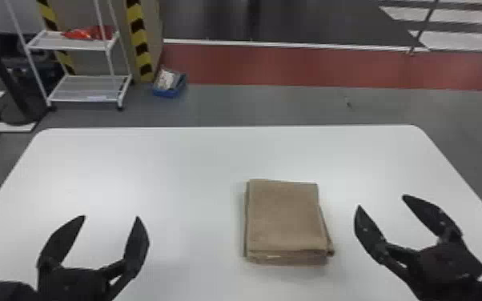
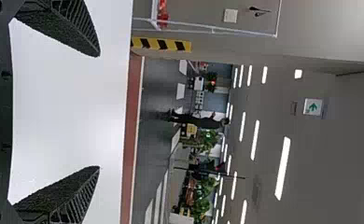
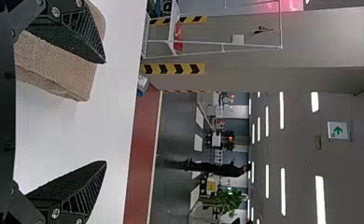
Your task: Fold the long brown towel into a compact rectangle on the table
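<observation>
The brown towel [image 1: 283, 216] lies folded into a layered rectangle on the white table, right of centre, a corner of a lower layer poking out at its near right. My left gripper [image 1: 111, 217] is open over the table, well to the towel's left. On the towel's other side, my right gripper [image 1: 381, 201] stands open, apart from it. In the left wrist view, the left gripper [image 2: 99, 111] has nothing between its fingers. In the right wrist view, the towel [image 3: 56, 65] shows partly behind one finger of the open right gripper [image 3: 106, 112].
The white table [image 1: 132, 172] has rounded far corners. Beyond it on the floor stand a white shelf cart [image 1: 88, 90] and a blue bin [image 1: 169, 93], beside a pillar with black and yellow stripes.
</observation>
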`<control>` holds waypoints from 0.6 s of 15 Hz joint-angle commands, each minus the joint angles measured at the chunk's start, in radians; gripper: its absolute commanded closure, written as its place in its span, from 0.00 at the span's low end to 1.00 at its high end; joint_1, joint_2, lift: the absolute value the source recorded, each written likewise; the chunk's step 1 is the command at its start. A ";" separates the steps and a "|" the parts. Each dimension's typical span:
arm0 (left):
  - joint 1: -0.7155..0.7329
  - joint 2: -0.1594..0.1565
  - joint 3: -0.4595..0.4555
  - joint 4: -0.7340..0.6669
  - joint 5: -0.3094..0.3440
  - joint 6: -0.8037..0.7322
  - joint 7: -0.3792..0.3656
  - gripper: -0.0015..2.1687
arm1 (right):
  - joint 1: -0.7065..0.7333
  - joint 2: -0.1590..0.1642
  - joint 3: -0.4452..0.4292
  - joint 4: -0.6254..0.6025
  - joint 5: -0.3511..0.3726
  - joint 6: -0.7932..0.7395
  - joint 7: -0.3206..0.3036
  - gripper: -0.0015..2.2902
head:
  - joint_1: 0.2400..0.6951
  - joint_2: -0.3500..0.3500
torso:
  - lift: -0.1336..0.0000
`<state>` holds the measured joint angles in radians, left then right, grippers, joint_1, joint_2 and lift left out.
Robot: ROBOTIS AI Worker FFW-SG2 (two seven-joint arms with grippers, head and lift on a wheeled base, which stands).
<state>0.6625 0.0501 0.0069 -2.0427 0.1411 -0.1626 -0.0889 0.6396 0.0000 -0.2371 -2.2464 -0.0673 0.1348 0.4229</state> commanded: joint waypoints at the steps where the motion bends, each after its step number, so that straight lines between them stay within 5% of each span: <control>1: 0.017 0.000 0.004 -0.028 0.000 0.012 0.002 0.00 | 0.006 0.001 0.015 -0.001 0.008 0.003 -0.015 0.06 | 1.00 0.42 | 0.07; 9: 0.026 -0.004 0.015 -0.059 -0.003 0.058 0.021 0.00 | -0.024 0.001 0.039 0.024 0.023 0.030 -0.019 0.06 | 1.00 0.47 | 0.07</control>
<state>0.6903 0.0466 0.0190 -2.1033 0.1375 -0.1051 -0.0687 0.6267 0.0000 -0.1972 -2.2338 -0.0447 0.1580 0.4028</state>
